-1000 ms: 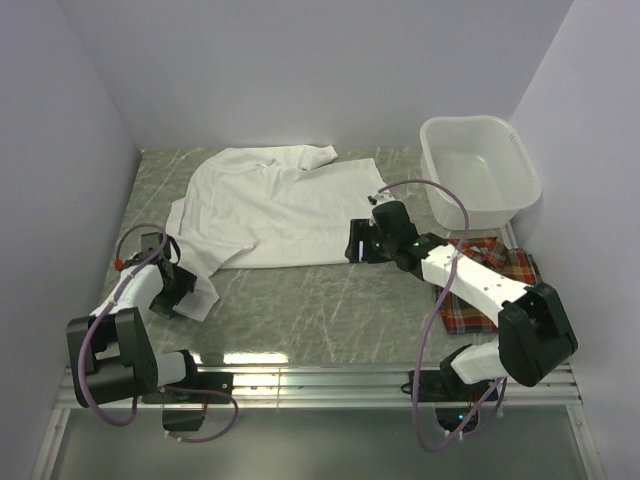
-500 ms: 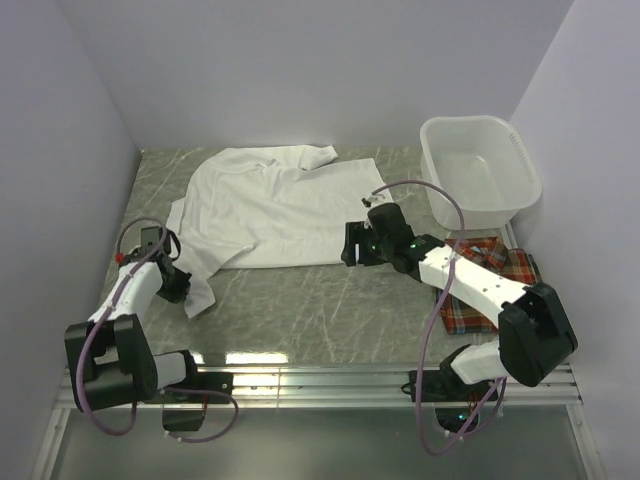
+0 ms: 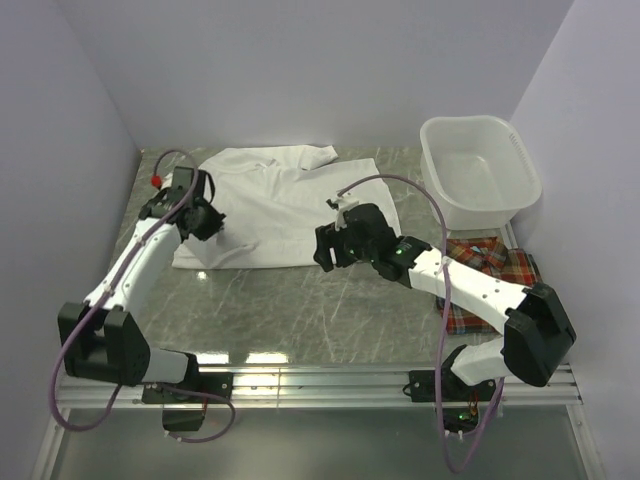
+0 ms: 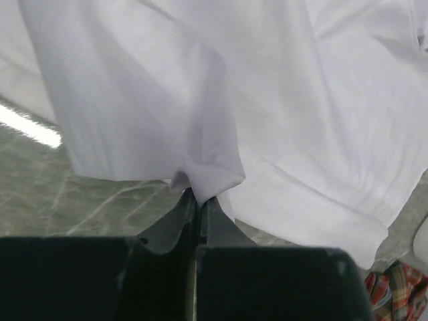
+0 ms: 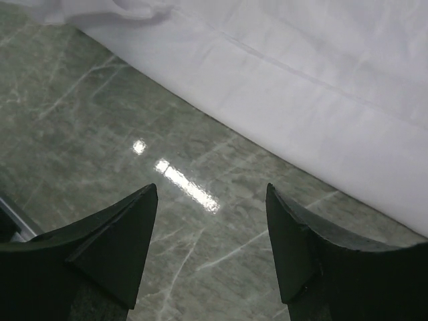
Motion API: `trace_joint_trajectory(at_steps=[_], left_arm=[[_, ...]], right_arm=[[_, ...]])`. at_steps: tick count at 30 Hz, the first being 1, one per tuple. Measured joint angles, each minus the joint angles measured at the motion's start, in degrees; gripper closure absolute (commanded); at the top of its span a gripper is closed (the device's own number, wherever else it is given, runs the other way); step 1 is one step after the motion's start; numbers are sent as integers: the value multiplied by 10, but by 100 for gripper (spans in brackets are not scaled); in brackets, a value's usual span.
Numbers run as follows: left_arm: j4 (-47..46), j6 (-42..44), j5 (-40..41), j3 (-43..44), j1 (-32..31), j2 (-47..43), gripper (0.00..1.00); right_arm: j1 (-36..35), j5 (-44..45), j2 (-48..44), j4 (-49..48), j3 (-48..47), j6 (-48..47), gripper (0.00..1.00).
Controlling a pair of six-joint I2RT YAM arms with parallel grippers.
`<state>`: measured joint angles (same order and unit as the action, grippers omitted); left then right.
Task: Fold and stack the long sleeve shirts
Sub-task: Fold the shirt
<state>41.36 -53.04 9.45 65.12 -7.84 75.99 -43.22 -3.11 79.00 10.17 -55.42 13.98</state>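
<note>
The white long sleeve shirt (image 3: 285,200) lies spread across the back of the table. My left gripper (image 3: 208,222) is shut on a pinch of its sleeve cloth and holds it over the shirt's left side. In the left wrist view the jaws (image 4: 197,195) are closed together on a fold of white fabric (image 4: 207,170) that hangs up from them. My right gripper (image 3: 322,250) is open just off the shirt's near hem. In the right wrist view its gripper (image 5: 210,190) has only bare table between its fingers, and the hem (image 5: 321,127) lies beyond. The plaid shirt (image 3: 500,275) lies folded at right, partly under the right arm.
A white plastic basin (image 3: 480,170) stands at the back right. Grey marble table (image 3: 300,300) shows in front of the shirt. Walls close in the left, back and right sides. A corner of plaid (image 4: 398,294) shows in the left wrist view.
My left gripper shut on the sleeve end near the table's front left and carried it back and up onto the shirt's left side. The right gripper moved left along the hem, still open.
</note>
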Motion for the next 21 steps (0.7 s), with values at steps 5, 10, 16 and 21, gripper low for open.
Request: trace_joint_trajectory(at_steps=[5, 10, 16, 21], left_arm=[[0, 19, -12, 88, -49, 96, 98], [-6, 48, -13, 185, -74, 182, 97], [-33, 78, -28, 243, -97, 247, 98], [-56, 99, -43, 290, -121, 291, 100]], right_arm=[[-18, 5, 0, -13, -20, -8, 27], [-22, 23, -9, -17, -15, -6, 27], [-22, 62, -51, -16, 20, 1, 27], [-22, 92, -71, -13, 37, 8, 27]])
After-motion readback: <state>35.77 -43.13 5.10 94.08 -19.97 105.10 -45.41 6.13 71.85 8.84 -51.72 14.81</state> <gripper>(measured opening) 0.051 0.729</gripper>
